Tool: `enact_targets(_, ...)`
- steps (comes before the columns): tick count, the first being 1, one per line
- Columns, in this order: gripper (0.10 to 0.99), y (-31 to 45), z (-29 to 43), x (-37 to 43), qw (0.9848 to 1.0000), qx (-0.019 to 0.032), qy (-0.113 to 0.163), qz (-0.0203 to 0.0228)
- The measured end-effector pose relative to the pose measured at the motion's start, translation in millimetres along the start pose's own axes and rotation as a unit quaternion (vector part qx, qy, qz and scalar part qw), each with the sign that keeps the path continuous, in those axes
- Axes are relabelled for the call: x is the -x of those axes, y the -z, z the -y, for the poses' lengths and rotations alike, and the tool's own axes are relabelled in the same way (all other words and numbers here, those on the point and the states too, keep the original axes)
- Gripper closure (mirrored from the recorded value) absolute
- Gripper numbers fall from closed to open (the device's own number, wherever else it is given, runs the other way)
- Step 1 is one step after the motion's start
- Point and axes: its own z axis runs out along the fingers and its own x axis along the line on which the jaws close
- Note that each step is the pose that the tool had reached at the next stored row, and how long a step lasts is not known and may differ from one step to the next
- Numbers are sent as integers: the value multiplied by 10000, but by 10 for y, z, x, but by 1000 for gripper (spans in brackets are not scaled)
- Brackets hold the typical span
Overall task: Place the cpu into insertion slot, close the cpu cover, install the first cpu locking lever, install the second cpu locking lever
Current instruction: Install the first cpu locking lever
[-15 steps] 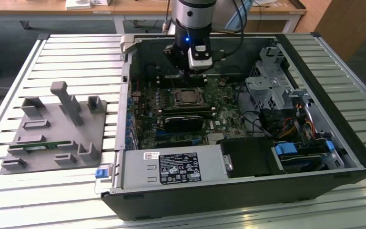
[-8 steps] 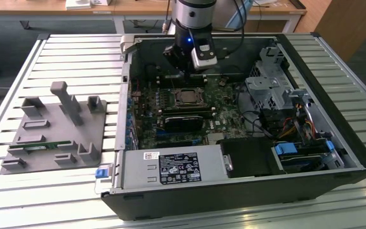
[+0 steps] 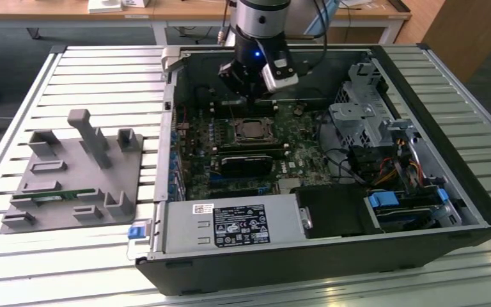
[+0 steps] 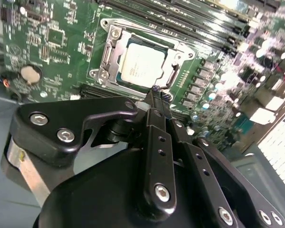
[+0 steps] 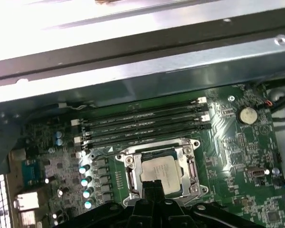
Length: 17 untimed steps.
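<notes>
The cpu, a small square chip with a dull silvery top, lies in the insertion slot on the green motherboard. The cpu cover, a silvery frame, lies flat around it, and the chip shows through its window. My gripper is shut with nothing between its black fingers. Its tips hover just beside one edge of the socket. In the exterior view it hangs inside the open case, slightly behind the socket.
The black computer case lies open on a slatted table. A black card sits in front of the socket, the power supply nearer still, a drive cage toward the exterior view's right. A grey fixture stands at the exterior view's left. Memory slots run beside the socket.
</notes>
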Motion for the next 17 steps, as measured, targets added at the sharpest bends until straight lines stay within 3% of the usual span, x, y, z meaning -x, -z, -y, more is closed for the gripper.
enact_targets(5,980,-2,0,0,9990,-14,456,-28)
enact_targets(11,980,-4,1,0,9952,-30,977,-52)
enact_targets(15,980,-4,3,-12,9944,-41,1060,25)
enact_targets(17,980,-5,11,-56,9943,-40,1061,50)
